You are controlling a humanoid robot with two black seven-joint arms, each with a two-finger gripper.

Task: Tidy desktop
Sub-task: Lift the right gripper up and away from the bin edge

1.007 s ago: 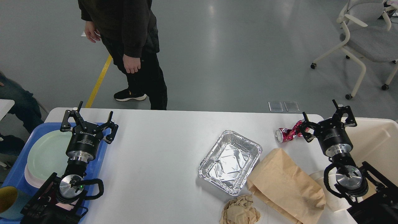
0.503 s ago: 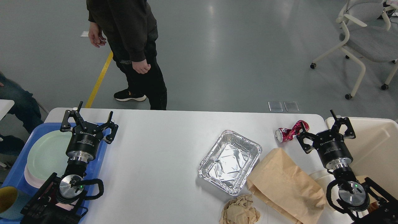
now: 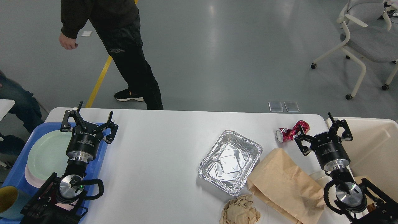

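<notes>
- The desktop (image 3: 155, 155) fills the lower part of the view, a wide white surface with rounded far corners.
- The left gripper (image 3: 89, 122) hangs above the blue tray (image 3: 15, 174) at the desktop's left end, its fingers spread wide and holding nothing.
- A pale green plate (image 3: 46, 154) lies in the tray, beside that arm.
- The right gripper (image 3: 323, 133) is near the desktop's far right corner, fingers spread wide and empty, just beside a crushed red can (image 3: 290, 131) that lies on its side.
- A foil tray (image 3: 230, 161) sits right of the desktop's middle, open side up.
- A flattened brown paper bag (image 3: 286, 185) lies just right of the foil tray, touching its corner.
- A crumpled paper ball (image 3: 240, 211) rests at the near edge, below the foil tray.
- A cream bin (image 3: 377, 146) stands at the desktop's right end.
- A person in dark clothes (image 3: 124, 46) stands on the floor beyond the far edge.
</notes>
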